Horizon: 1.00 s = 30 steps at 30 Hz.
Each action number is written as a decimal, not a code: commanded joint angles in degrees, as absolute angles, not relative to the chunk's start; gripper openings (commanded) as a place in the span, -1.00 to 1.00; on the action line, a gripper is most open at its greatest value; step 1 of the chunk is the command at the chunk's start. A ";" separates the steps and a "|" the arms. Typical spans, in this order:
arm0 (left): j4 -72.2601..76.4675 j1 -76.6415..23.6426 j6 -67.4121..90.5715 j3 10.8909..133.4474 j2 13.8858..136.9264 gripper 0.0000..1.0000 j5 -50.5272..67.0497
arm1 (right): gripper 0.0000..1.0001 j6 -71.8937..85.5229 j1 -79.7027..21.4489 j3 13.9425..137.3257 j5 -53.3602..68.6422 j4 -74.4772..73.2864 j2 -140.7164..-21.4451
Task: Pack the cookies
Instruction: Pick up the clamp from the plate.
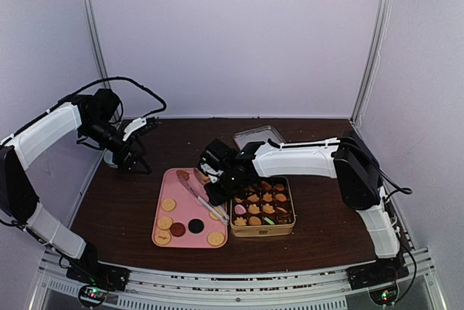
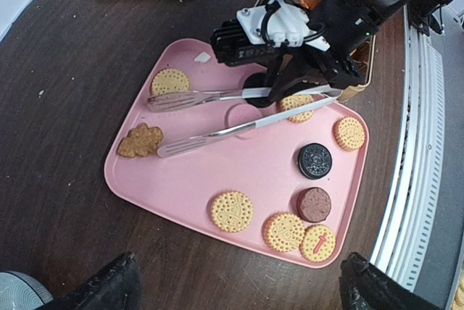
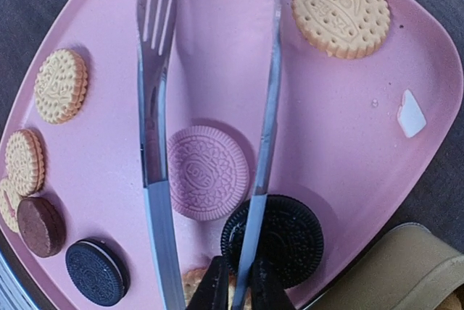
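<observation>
We see the right pincer pinching a pair of metal tongs, its fingers pressed in on the thin arm alone toward its rear. The tongs' tips stand apart above the pink tray, pointing toward 11 o'clock in the overhead view. From the right wrist, a pink cookie lies flat on the tray between the two tong arms, the slotted arm crossing its edge; a black cookie lies just beside it, under the thin arm; whether the tips touch anything we cannot tell.

The cookies are in two places. Some lie loose on the tray: tan rounds down its 9 o'clock side and one at the 5 o'clock corner; a dark brown one and a second black one near 6 o'clock; a leaf-like brown one at the 12 o'clock edge. The others sit in the gold tin, which stands just beside the tray at 3 o'clock.

A clear lid lies on the bench at 12 o'clock from the tin; a small white crumb rests on the tray. The left pincer hovers over the bench at 10 o'clock from the tray, apart from it, its fingers spread wide.
</observation>
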<state>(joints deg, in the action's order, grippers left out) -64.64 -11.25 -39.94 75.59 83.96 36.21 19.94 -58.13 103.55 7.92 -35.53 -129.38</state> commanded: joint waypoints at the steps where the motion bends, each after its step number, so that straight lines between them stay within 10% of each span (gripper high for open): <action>1: -65.90 -12.04 -44.20 76.05 84.74 0.95 39.05 | -0.85 20.03 -58.27 103.35 7.65 -37.21 -129.34; 15: -69.78 -19.40 -58.87 76.58 83.45 0.81 36.54 | -1.00 13.90 -60.36 109.49 3.75 -47.47 -122.30; 30: -69.83 -21.96 -58.71 79.73 88.29 0.07 34.58 | -1.00 11.07 -65.07 113.82 2.58 -50.23 -119.46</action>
<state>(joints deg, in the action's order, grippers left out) -69.34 -21.37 -58.54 79.07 87.07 34.92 12.40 -64.62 111.26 4.38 -49.95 -122.23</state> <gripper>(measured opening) 0.578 0.023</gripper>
